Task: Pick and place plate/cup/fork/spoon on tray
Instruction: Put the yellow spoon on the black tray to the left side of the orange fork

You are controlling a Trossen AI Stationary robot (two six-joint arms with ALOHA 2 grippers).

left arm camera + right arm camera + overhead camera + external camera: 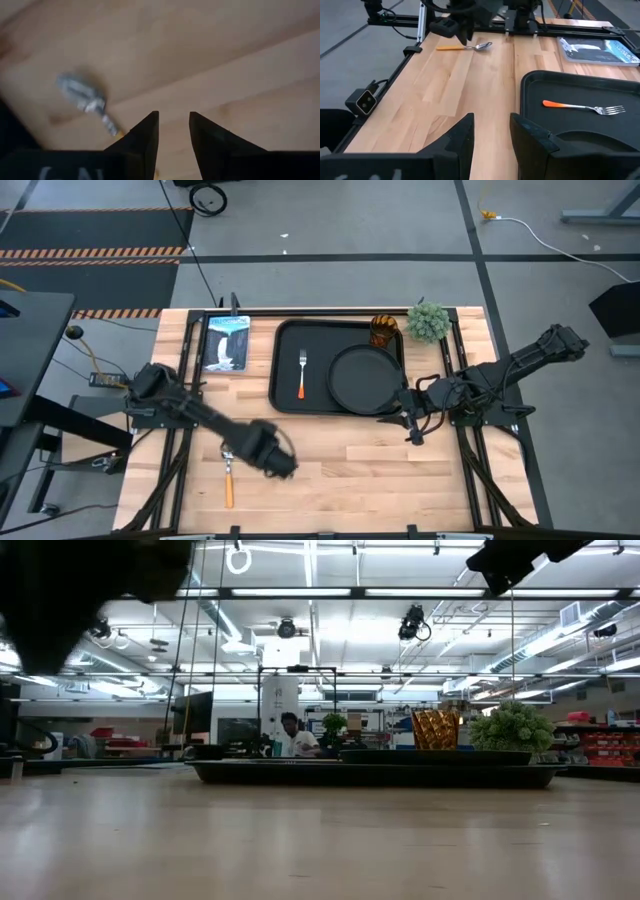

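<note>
The black tray (287, 395) lies at the table's far middle. On it are the round black plate (365, 378), the fork (301, 375) with its orange handle, and the amber cup (385, 330) in the far right corner. The spoon (228, 472) lies flat on the wood near the left front. My left gripper (283, 467) is open just right of the spoon and touches nothing. In its wrist view (173, 122) the spoon's bowl (80, 92) lies ahead of the fingers. My right gripper (412, 427) is open and empty at the tray's near right corner.
A small green potted plant (428, 320) stands right of the cup, off the tray. A blue book (226, 342) lies left of the tray. Bare wood runs along the table's near side between the two arms. A person shows far off in the low view (292, 736).
</note>
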